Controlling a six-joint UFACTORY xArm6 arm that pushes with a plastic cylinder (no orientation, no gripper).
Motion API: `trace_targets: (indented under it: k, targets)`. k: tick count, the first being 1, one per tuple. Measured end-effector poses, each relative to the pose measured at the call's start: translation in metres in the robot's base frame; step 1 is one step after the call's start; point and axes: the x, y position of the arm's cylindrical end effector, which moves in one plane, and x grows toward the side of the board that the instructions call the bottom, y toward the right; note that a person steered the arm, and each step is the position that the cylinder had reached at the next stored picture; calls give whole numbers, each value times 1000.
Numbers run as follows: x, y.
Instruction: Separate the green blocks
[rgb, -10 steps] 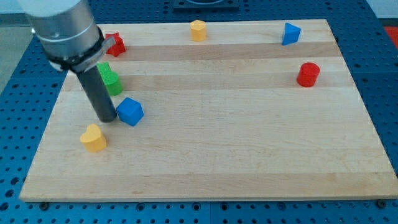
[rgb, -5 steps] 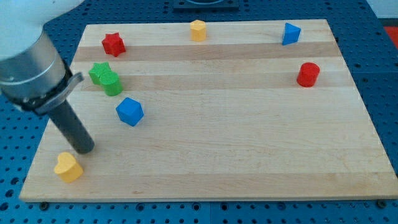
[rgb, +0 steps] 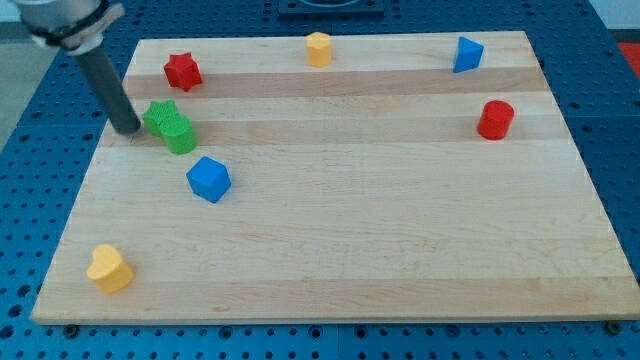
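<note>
Two green blocks touch each other near the board's left side: a green star (rgb: 159, 117) and a green cylinder (rgb: 180, 134) just to its lower right. My tip (rgb: 129, 129) rests on the board just left of the green star, very close to it or touching it. The dark rod rises from there toward the view's top left.
A red star (rgb: 182, 71) lies above the green pair. A blue cube (rgb: 208, 179) lies below them. A yellow heart (rgb: 109, 269) sits at bottom left. A yellow block (rgb: 318, 48), a blue block (rgb: 467, 54) and a red cylinder (rgb: 495, 119) lie along the top and right.
My tip moved down-left, pushing the yellow heart toward the bottom left corner, then swung up to the left side of the green star. The green blocks have not moved.
</note>
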Motion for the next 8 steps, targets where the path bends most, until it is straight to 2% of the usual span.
trace_targets:
  k: [1, 3, 6, 7, 8]
  targets:
    - [-9, 1]
    - [18, 35]
    - [58, 209]
    - [63, 247]
    - [63, 246]
